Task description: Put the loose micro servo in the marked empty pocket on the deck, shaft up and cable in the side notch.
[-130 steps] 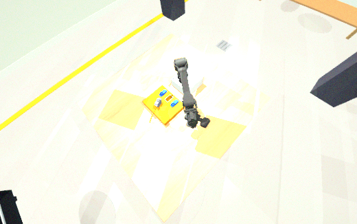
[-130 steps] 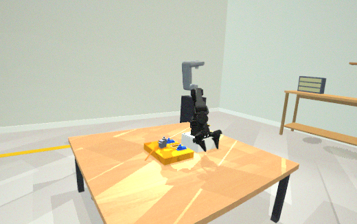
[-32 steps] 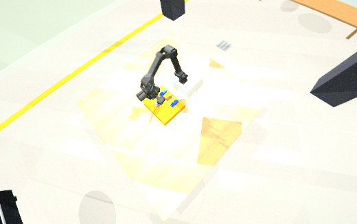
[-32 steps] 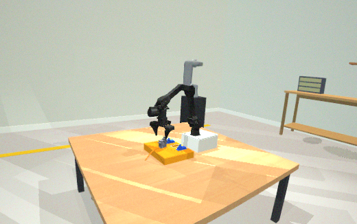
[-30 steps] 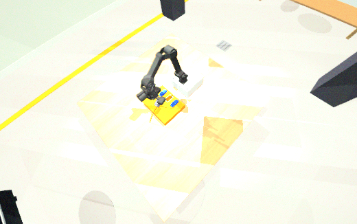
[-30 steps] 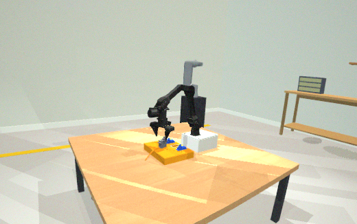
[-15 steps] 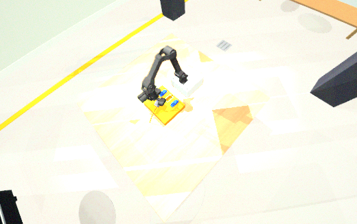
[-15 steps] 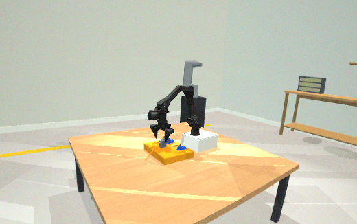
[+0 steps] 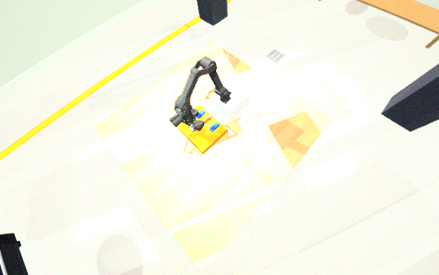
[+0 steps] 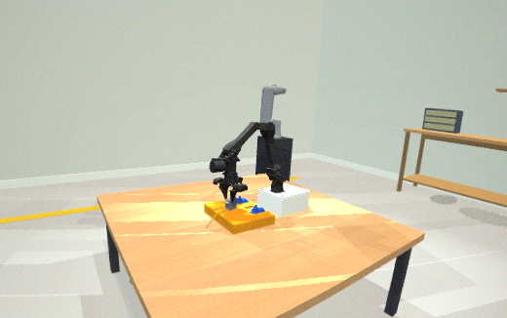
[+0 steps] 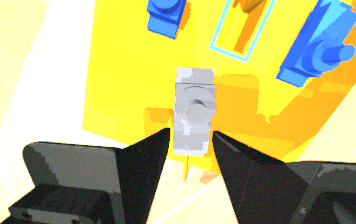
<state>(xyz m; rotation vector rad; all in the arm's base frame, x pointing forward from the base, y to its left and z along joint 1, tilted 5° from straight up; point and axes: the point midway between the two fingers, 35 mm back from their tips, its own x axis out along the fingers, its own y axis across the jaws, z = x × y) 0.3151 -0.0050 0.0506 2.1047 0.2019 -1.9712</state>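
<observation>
Wrist view: you are attempting the grasp, the part-open claw (image 9: 193,126) (image 10: 230,199) (image 11: 191,133) straddling the grey servo (image 9: 192,128) (image 10: 231,205) (image 11: 192,125), grip indeterminate, and needing firm hold before lifting pocketward.

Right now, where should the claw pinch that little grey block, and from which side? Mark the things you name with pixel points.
I'd pinch the grey block (image 9: 192,128) (image 10: 231,205) (image 11: 192,127) by its two long side walls, coming straight down from above. It looks narrow between those flat, upright walls, and the round stub on top points up, between them. The cable (image 9: 186,143) (image 10: 213,218) (image 11: 186,169) leaves one short end, so avoid that end.
</observation>
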